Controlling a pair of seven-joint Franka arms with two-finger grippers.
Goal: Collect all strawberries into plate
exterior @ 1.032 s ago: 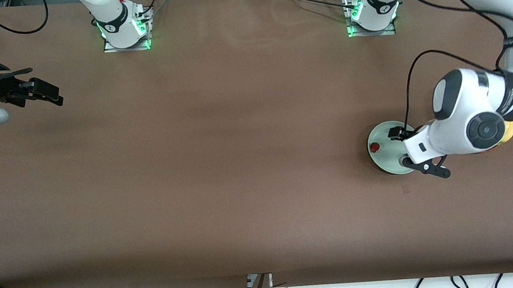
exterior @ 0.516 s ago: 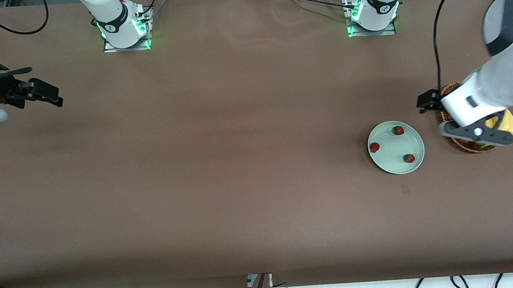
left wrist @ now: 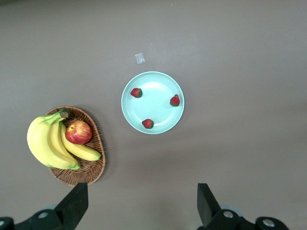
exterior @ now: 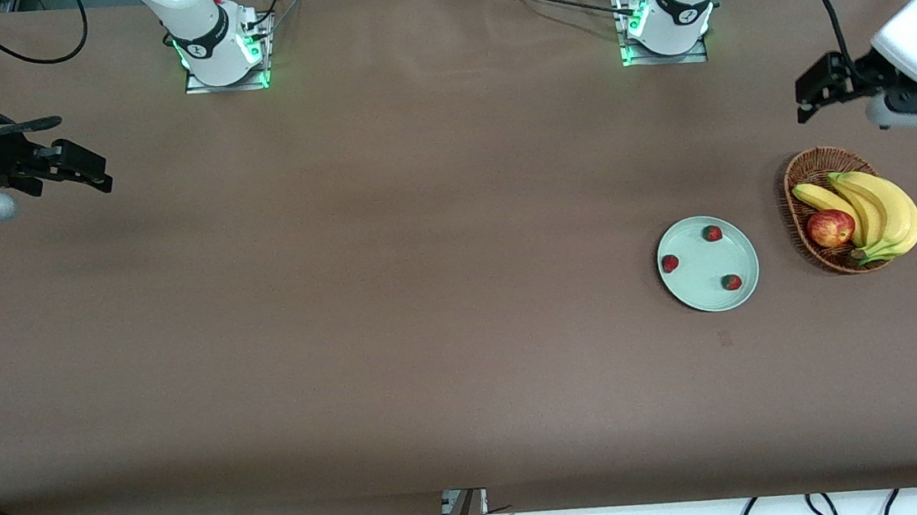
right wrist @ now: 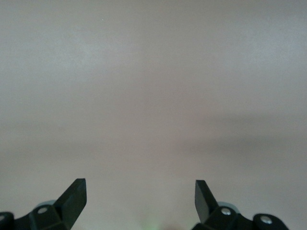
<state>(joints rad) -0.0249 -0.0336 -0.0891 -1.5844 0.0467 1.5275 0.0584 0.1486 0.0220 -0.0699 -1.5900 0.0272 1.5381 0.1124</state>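
Note:
Three strawberries (exterior: 712,233) (exterior: 670,263) (exterior: 731,282) lie apart on the mint-green plate (exterior: 711,295), toward the left arm's end of the table. They also show in the left wrist view (left wrist: 136,92) (left wrist: 175,100) (left wrist: 147,123) on the plate (left wrist: 158,103). My left gripper (exterior: 813,89) is open and empty, raised high over bare table near the wicker basket (exterior: 802,178). My right gripper (exterior: 81,168) is open and empty, waiting over the right arm's end of the table.
The wicker basket (left wrist: 94,165) holds a bunch of bananas (exterior: 877,208) and a red apple (exterior: 830,227), beside the plate. A small pale mark (exterior: 725,339) lies on the brown table nearer the front camera than the plate.
My left arm has lifted off the plate and drawn back toward its base, uncovering first the plate with three strawberries, then the basket. The right arm has not moved.

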